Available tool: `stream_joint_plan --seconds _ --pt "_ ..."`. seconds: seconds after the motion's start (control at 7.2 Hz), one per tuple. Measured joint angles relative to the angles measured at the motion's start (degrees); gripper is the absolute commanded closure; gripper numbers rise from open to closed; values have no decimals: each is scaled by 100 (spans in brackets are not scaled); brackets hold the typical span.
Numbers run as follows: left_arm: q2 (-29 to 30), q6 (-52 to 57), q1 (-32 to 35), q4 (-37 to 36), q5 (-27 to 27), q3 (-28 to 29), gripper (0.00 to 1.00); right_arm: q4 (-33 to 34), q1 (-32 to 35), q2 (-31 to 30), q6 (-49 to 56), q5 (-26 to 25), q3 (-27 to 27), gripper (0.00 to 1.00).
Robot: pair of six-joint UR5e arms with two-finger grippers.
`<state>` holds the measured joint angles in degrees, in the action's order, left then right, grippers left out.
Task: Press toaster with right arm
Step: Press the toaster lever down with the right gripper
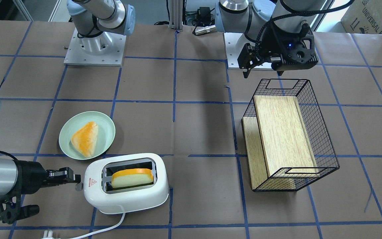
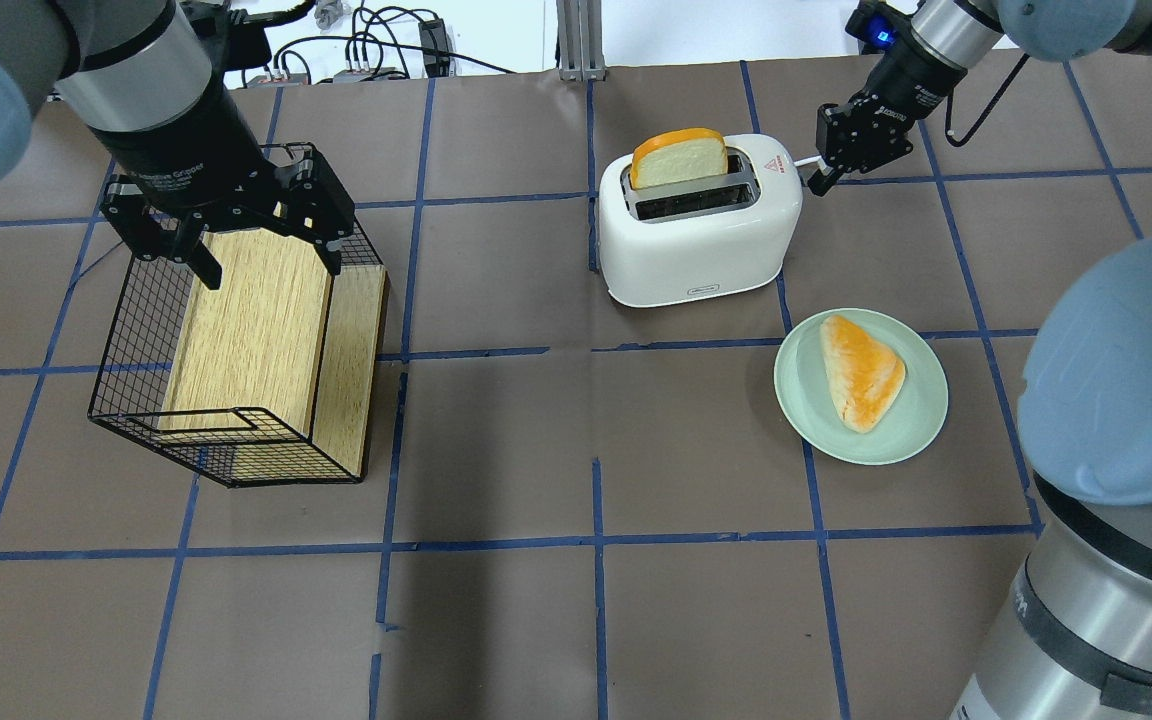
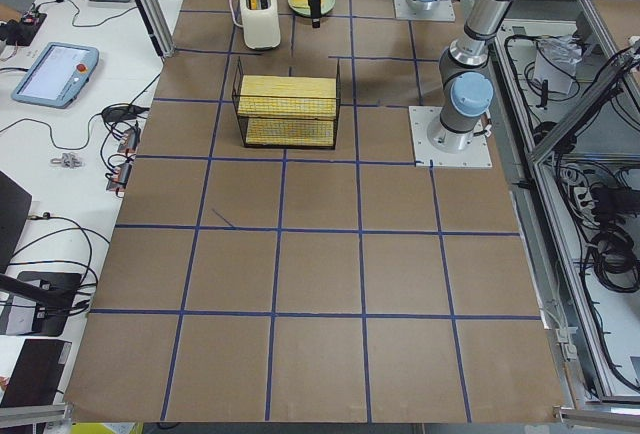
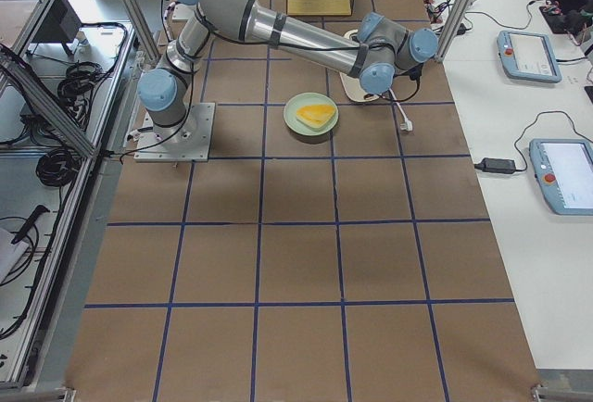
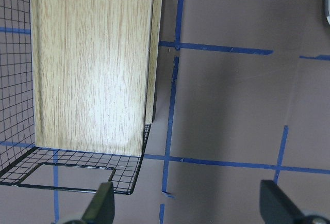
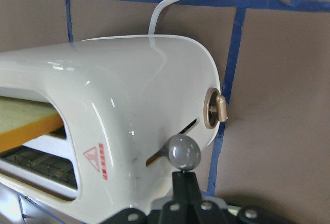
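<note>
The white toaster [image 1: 128,196] stands at the table's far side from the robot and also shows in the overhead view [image 2: 696,250]. A slice of bread [image 1: 132,177] stands raised in one slot. My right gripper [image 1: 75,179] is shut and slants down at the toaster's end by the red triangle sticker [image 1: 93,182]. In the right wrist view its closed fingertips [image 6: 184,180] sit right under the round lever knob [image 6: 184,152], which is high in its slot. My left gripper [image 2: 236,250] is open and empty above the wire basket [image 2: 136,330].
A green plate [image 1: 108,132] with a bread piece [image 1: 85,138] sits just robot-side of the toaster. The black wire basket [image 1: 323,146] holds wooden boards. The toaster's white cord [image 1: 104,229] trails toward the table edge. A gold dial [image 6: 215,109] sits beside the lever slot.
</note>
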<state>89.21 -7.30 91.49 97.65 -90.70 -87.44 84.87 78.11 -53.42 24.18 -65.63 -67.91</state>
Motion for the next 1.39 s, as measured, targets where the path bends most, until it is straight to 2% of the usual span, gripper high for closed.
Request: stream_joint_plan --seconds 1.39 --pt "0 0 0 0 0 3 0 28 39 31 -45 -9 103 100"
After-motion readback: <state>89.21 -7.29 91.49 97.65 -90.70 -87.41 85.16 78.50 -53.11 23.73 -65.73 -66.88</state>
